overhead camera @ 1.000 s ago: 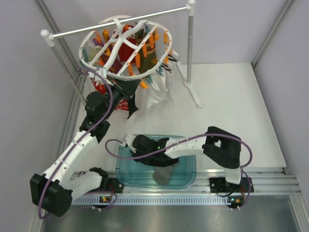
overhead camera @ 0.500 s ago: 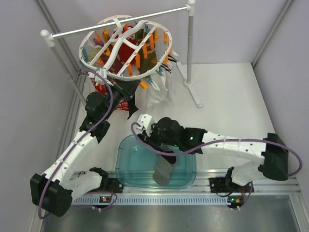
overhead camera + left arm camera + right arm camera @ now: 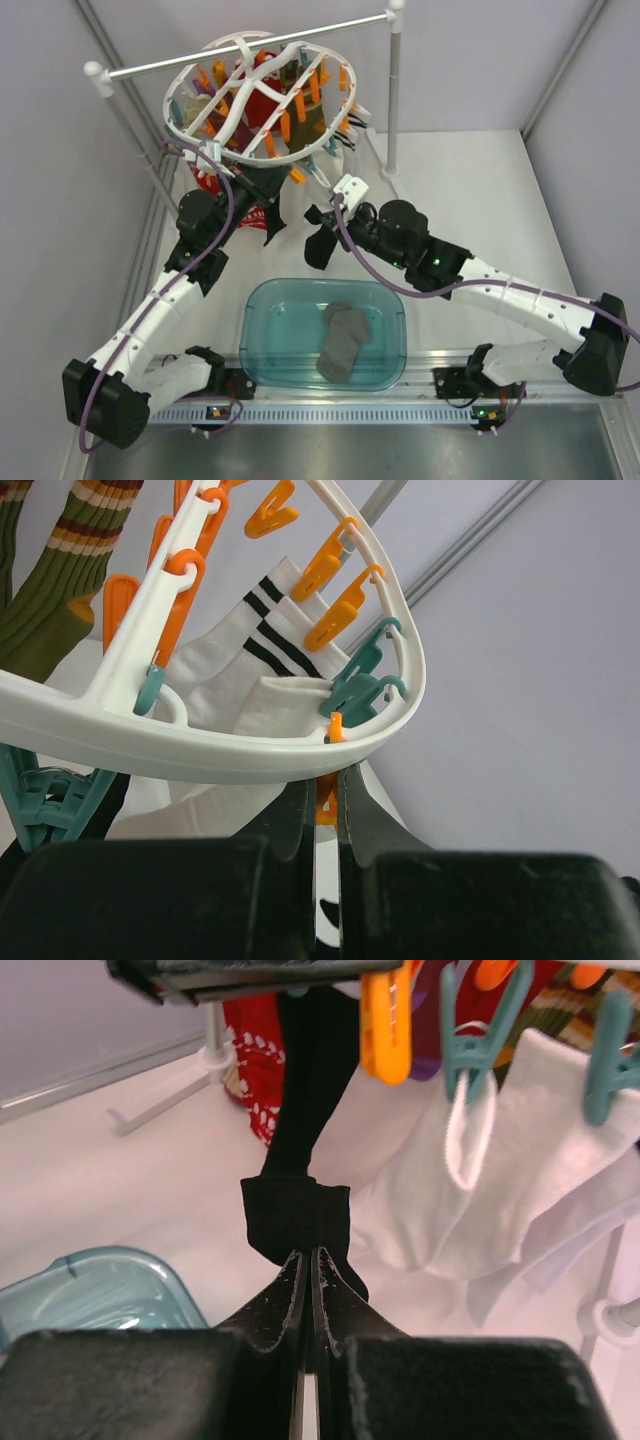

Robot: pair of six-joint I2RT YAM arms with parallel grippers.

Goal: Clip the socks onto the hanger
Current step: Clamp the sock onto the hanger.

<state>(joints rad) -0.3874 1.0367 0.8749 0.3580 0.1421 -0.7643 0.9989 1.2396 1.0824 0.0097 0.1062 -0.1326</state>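
Note:
The white oval hanger [image 3: 186, 131] hangs from the rail at the back left, with orange and teal clips around it. My left gripper [image 3: 280, 182] is under its near rim [image 3: 200, 750] and shut on an orange clip [image 3: 326, 802]. One black sock [image 3: 273, 222] hangs below the rim and shows as a dark strip in the right wrist view [image 3: 315, 1070]. My right gripper [image 3: 323, 224] is shut on the second black sock [image 3: 295, 1215], which it holds in the air, folded, just right of the hanging one [image 3: 320, 248].
A teal bin [image 3: 262, 300] at the near edge holds a grey sock [image 3: 343, 340]. White socks [image 3: 335, 195], a red patterned sock [image 3: 255, 1060] and striped socks hang from the hanger. The thin white rail [image 3: 300, 32] has a post foot [image 3: 402, 192] on the table.
My right arm has lifted out of the bin and swung up towards the hanger with the black sock in its jaws. The left arm has not moved.

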